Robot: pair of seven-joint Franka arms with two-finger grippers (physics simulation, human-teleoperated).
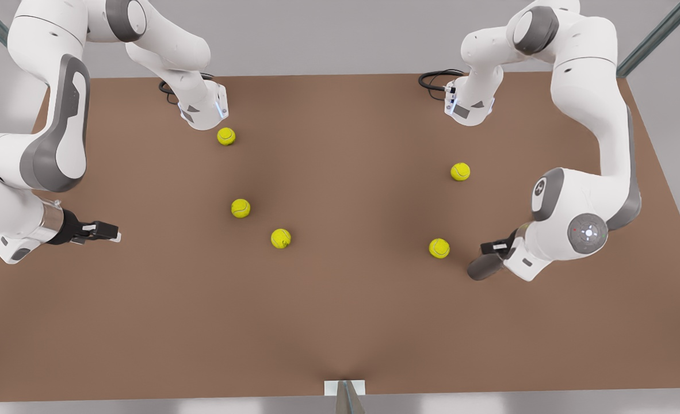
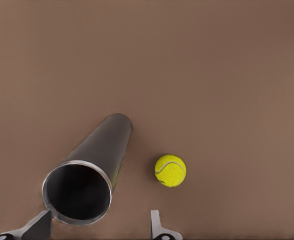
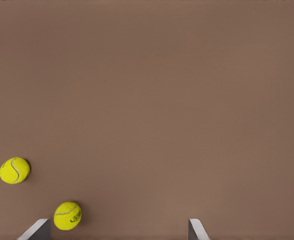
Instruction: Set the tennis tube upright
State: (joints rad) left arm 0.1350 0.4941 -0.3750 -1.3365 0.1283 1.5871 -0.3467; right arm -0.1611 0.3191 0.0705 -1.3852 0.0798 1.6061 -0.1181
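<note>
L claw (image 1: 492,248) wide open by upright tennis tube (image 2: 94,167); R claw (image 1: 110,231) open, empty.

A plain brown table (image 1: 340,322) stood against a pale grey wall (image 1: 328,34), evenly lit, with 2 teal struts (image 1: 656,37) at the corners.

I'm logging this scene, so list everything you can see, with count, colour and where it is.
tennis tube: one, dark grey with a silvery rim, standing upright at the front view's right, open end toward the left gripper.
tennis balls: five, yellow-green, three at the front view's left-centre, two at its right.
table: one, brown, under everything.
left gripper: one, at the front view's right, open, fingers either side of the tube's rim.
right gripper: one, at the front view's left, open, waiting over bare table.
</note>
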